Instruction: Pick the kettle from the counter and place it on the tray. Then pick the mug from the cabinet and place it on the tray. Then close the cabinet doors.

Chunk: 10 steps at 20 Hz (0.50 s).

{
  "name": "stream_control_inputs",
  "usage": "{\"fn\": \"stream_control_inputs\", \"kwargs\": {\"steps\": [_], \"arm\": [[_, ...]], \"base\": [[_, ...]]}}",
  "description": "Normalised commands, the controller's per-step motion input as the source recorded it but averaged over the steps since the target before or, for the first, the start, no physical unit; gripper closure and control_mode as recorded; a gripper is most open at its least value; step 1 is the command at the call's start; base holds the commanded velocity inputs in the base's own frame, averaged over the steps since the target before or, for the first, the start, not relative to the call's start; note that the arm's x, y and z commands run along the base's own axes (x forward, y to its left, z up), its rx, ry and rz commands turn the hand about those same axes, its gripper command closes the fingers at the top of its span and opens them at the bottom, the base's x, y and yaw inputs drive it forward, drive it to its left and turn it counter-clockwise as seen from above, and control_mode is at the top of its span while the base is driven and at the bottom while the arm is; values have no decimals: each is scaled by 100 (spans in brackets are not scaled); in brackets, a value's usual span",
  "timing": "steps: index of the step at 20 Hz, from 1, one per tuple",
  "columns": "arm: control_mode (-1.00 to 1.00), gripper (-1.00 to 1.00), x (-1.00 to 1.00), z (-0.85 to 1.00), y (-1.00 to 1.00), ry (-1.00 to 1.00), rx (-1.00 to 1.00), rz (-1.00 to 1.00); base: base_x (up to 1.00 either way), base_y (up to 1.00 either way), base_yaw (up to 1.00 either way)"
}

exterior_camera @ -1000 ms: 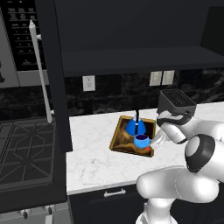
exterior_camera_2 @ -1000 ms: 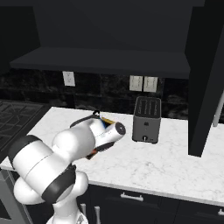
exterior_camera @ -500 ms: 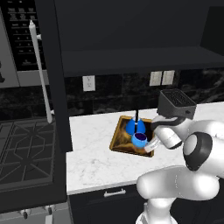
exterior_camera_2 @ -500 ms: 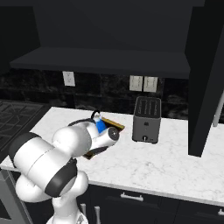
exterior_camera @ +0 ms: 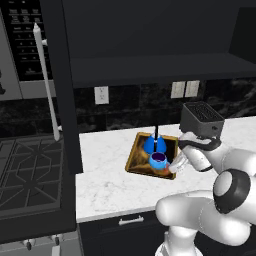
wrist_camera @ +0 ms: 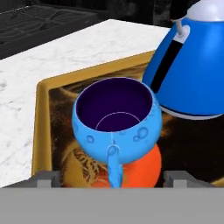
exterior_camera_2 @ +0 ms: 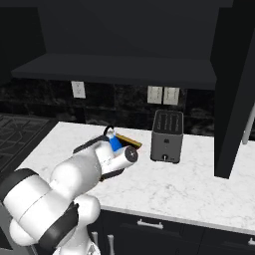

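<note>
The round blue mug (wrist_camera: 116, 124) with its dark purple inside stands upright on the golden-brown tray (wrist_camera: 41, 113), its handle pointing at the hand. My gripper (wrist_camera: 111, 178) is open, one fingertip on each side of the handle and clear of it. The cone-shaped blue kettle (wrist_camera: 194, 65) stands on the tray just behind the mug. From the left base view, the mug (exterior_camera: 158, 160) and kettle (exterior_camera: 154, 144) share the tray (exterior_camera: 136, 159) on the white counter (exterior_camera: 105, 175), with the gripper (exterior_camera: 175, 165) at the mug's right. The cabinet (exterior_camera: 150, 65) above stands open, its left door (exterior_camera: 65, 100) swung out.
A dark toaster (exterior_camera: 201, 119) stands on the counter right of the tray. The stove (exterior_camera: 25, 170) lies at the left under a microwave (exterior_camera: 20, 45). The right cabinet door (exterior_camera_2: 234, 99) hangs open over the counter's right part. Wall outlets sit on the black backsplash.
The jaws have opened and let go of the mug, which now rests on the tray in front of the kettle. The hand has sunk slightly.
</note>
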Motion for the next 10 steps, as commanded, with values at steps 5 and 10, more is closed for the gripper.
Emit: {"fn": "stream_control_inputs", "kwargs": {"steps": [5,10], "arm": [[-100,-100,-36,80,0,-10,1,-8],[-100,-100,-16,100,-16,29,1,-25]], "base": [[0,0,0],[0,0,0]]}}
